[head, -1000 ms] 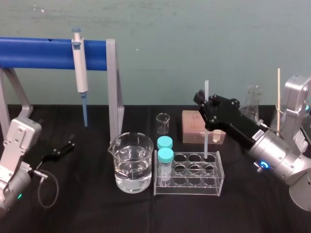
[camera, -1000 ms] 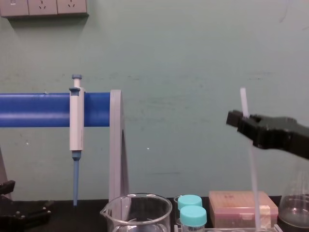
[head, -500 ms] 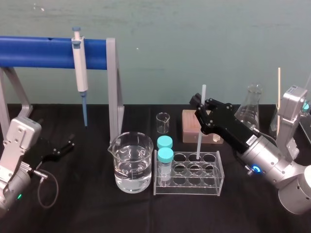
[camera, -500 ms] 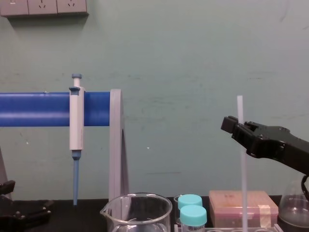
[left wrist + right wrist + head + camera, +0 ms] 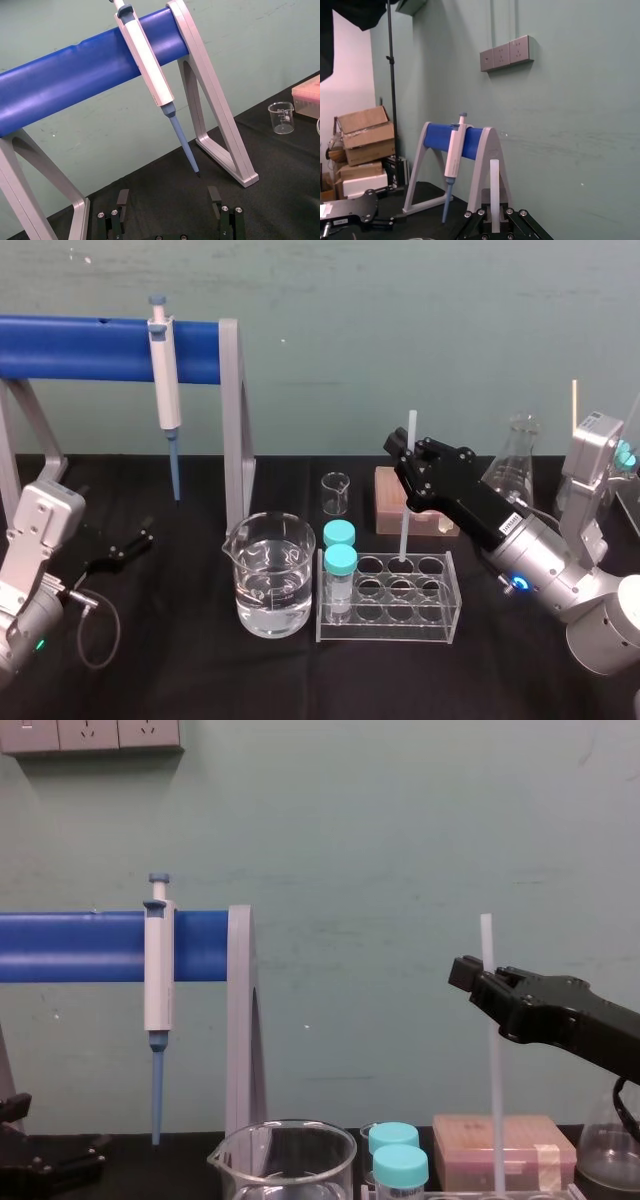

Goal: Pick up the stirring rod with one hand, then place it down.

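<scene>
Right pincer (image 5: 405,455) is clenched on the stirring rod (image 5: 402,535), gripping it in its upper part, with a short stub of rod standing clear above the jaws; the right wrist view shows the rod (image 5: 494,192) rising straight up from between the finger bases. Left pincer (image 5: 120,548) lies released and idle on the table (image 5: 180,670), far out at 9 o'clock from the tube rack (image 5: 388,615), its fingers (image 5: 120,200) spread wide in the left wrist view. Taking the rack as dial centre in the head view, the rod comes down at 12 o'clock, at the middle well of the back row; whether its foot is in the well or just above the rim I cannot tell. Two teal-capped tubes (image 5: 340,558) stand at the rack's 9 o'clock end, and the beaker (image 5: 268,575) of water sits beyond them, same bearing. Long axis of the rod is close to vertical: top end points to 12 o'clock, bottom to 6, with only a slight lean, as the chest view (image 5: 490,1050) confirms. Judgement: the pick-up is done and the set-down is in hand. Next move calls for a straight descent along the rod's own axis, holding it upright so the foot seats in that well and stays off the rack's rim, then easing the jaws apart and backing away without nudging the rod.
</scene>
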You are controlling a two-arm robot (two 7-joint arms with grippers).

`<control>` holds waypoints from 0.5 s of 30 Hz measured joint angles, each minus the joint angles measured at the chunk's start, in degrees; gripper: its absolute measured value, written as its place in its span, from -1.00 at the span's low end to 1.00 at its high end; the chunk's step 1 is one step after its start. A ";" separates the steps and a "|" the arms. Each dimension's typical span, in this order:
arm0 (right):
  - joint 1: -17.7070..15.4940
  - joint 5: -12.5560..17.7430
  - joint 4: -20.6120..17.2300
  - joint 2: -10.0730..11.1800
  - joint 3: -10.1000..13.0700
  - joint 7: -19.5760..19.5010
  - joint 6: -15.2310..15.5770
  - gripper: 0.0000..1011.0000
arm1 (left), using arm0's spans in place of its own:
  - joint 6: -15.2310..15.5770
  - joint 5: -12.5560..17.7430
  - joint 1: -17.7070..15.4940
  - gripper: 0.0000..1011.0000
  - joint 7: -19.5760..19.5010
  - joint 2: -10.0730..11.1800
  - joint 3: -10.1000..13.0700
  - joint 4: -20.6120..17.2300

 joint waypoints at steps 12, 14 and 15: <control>0.05 -1.20 2.36 -0.49 0.11 -1.31 -0.03 -0.86 | 0.00 0.00 0.00 0.98 0.00 0.00 0.00 0.00; 0.02 -1.28 2.64 -0.61 0.14 -1.47 -0.03 -0.86 | 0.00 0.00 0.00 0.98 0.00 0.00 0.00 0.00; 0.00 -1.31 2.79 -0.68 0.16 -1.57 -0.03 -0.86 | 0.00 0.00 0.00 0.98 0.00 0.00 0.00 0.00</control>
